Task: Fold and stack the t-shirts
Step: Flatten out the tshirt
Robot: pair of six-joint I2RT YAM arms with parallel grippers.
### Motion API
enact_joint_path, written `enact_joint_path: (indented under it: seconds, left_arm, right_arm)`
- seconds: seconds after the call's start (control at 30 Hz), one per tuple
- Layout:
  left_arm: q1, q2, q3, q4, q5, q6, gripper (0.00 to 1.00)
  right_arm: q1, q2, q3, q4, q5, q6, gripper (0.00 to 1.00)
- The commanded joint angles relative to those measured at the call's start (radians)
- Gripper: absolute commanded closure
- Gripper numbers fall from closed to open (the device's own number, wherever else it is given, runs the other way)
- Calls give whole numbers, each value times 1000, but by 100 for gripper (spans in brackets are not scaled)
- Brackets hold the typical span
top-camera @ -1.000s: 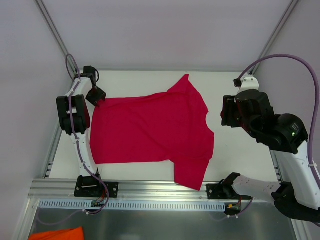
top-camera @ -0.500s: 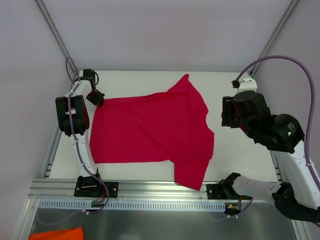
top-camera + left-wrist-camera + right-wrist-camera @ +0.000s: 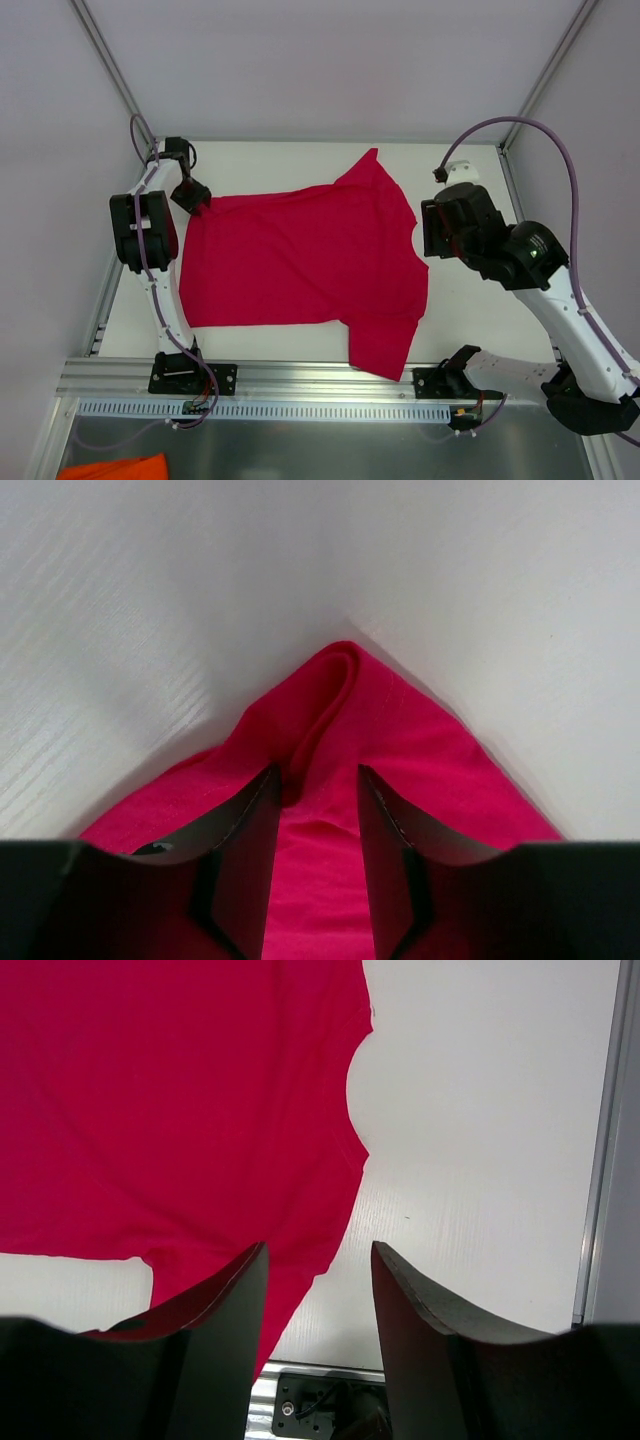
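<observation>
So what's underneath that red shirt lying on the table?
Only the white table shows around the red t-shirt, so the shirt seems to lie straight on it. The shirt looks flat, with no bulge, but whatever the cloth covers cannot be seen.

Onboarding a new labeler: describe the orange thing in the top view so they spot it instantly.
Start at the aluminium rail along the near edge of the table. Below its left end, at the picture's bottom-left corner, lies an orange cloth. It is the only orange item; the shirt is crimson and on the table.
</observation>
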Motion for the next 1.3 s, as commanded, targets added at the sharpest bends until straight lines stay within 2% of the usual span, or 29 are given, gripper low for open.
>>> enact_joint_path:
  seconds: [0.0,0.1,0.13,0.17,0.2,0.3,0.63,0.83,1.27]
  left_arm:
    - [4,-75,39,-36,15,16,63]
    - [5,-76,38,-36,17,20,69]
    - [5,-80,41,-39,17,18,77]
    - [5,-81,38,-39,20,17,79]
    - [7,-83,35,-39,21,12,91]
    - [6,-84,31,-37,24,7,100]
    - [18,-119,59,-14,-80,-49,100]
    - [24,-142,77,79,-154,-63,100]
    - [51,126,349,155,35,-132,99]
  right_arm:
    - [-3,6,-21,54,-16,-6,51]
    - [-3,9,-35,63,-13,-7,51]
    - [-3,9,-38,66,-13,-7,51]
    - [-4,9,-42,68,-12,-11,51]
    - [-4,11,-45,70,-10,-9,51]
    - [-4,12,-56,74,-12,-12,51]
    - [-6,17,-104,99,-36,-11,51]
    - [-3,9,-116,96,-71,-4,52]
    - [-4,-64,-171,21,-174,66,57]
